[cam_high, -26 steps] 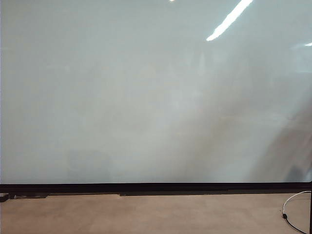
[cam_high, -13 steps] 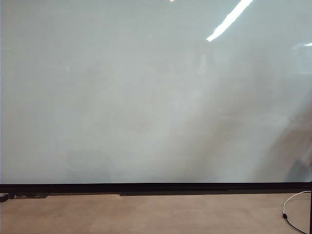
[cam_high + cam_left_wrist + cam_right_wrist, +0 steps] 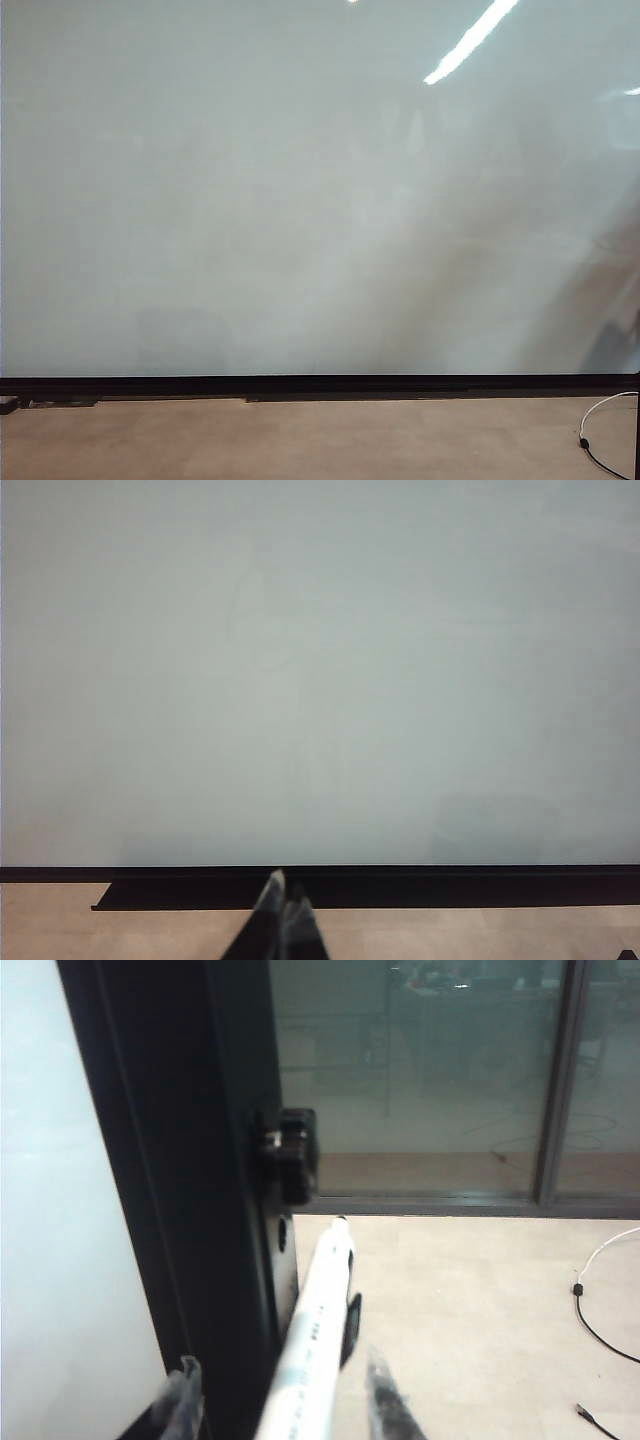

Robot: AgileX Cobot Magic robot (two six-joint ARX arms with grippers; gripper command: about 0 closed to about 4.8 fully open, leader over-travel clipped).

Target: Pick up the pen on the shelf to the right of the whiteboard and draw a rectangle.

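The whiteboard [image 3: 300, 200] fills the exterior view, blank, with a black bottom edge; neither gripper shows there. In the right wrist view the pen [image 3: 318, 1305], a slim white marker with dark lettering, lies beside the board's black side frame [image 3: 190, 1160] on a small black shelf piece [image 3: 352, 1322]. My right gripper [image 3: 280, 1365] is open, with one finger on each side of the pen's barrel and a gap to both. The left gripper [image 3: 285, 898] is shut, empty, and points at the board's bottom edge [image 3: 400, 875]. No rectangle shows on the board.
A black knob-like bracket [image 3: 290, 1150] sticks out of the frame just beyond the pen's tip. A white cable [image 3: 600, 1290] [image 3: 600, 420] lies on the tan floor to the right. A glass wall [image 3: 420, 1070] stands behind.
The board stays blank and unmoved. Only a faint dark reflection near its lower right edge shifts slightly.
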